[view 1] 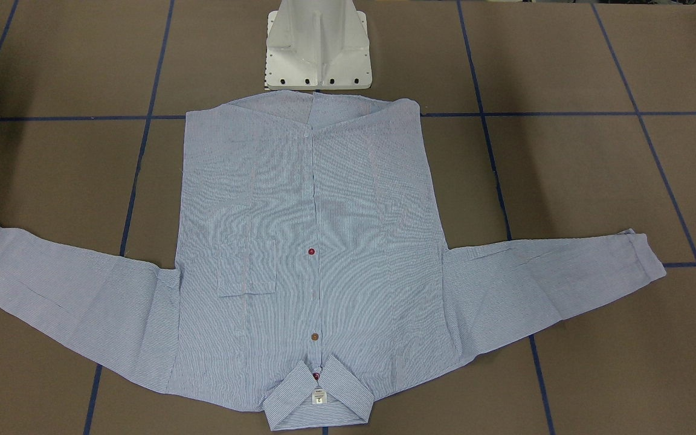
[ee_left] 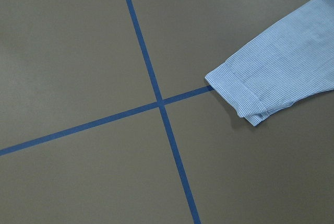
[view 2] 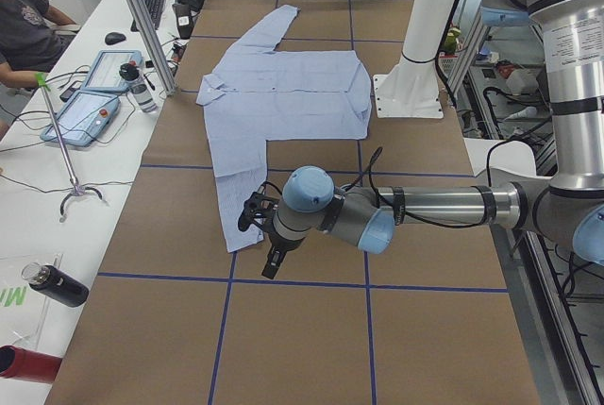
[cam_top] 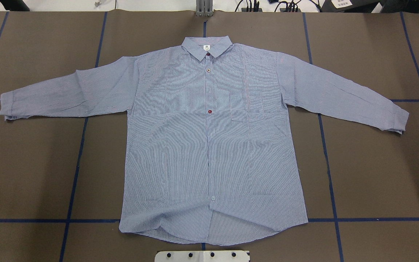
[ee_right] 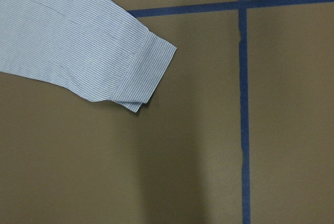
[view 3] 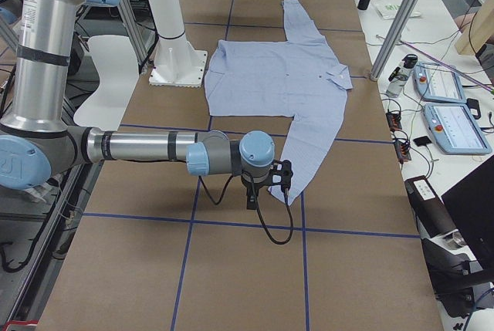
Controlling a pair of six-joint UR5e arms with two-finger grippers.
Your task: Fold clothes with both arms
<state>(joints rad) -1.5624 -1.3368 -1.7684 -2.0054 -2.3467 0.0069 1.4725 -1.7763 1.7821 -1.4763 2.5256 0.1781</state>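
The light-blue striped shirt (cam_top: 209, 145) lies flat and buttoned, front up, on the brown table, sleeves spread wide, collar (view 1: 318, 399) away from the robot. Neither arm shows in the overhead or front views. In the exterior left view my left gripper (view 2: 268, 246) hangs over the table by the end of the near sleeve. In the exterior right view my right gripper (view 3: 266, 190) hangs by the other sleeve's end. I cannot tell whether either is open or shut. The left wrist view shows a cuff (ee_left: 245, 96) on the table, the right wrist view the other cuff (ee_right: 146, 70); no fingers show.
The white pedestal base (view 1: 318, 48) stands just behind the shirt's hem. Blue tape lines (cam_top: 82, 145) grid the brown table. Beyond the far edge is a desk with control tablets (view 2: 94, 93), bottles and a seated person (view 2: 24, 37).
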